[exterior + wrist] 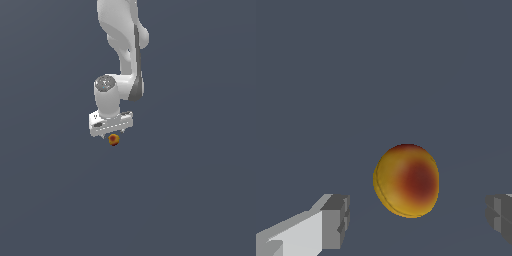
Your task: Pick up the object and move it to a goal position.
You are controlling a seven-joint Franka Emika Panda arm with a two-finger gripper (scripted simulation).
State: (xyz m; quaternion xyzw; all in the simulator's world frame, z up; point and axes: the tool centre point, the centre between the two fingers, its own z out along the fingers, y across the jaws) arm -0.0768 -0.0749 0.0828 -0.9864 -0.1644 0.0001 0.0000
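1. Grey-padded fingertips [336,220] of the white two-fingered gripper [111,134] sit closest to the wrist camera, spread wide, gripping nothing.
2. White, glossy, jointed robot arm [125,45] reaches down from the top of the exterior view over a plain dark blue-grey floor [200,200].
3. Small round orange-yellow ball with a dark red blotch [407,180] lies between the parted fingers, touching neither, just under the hand.
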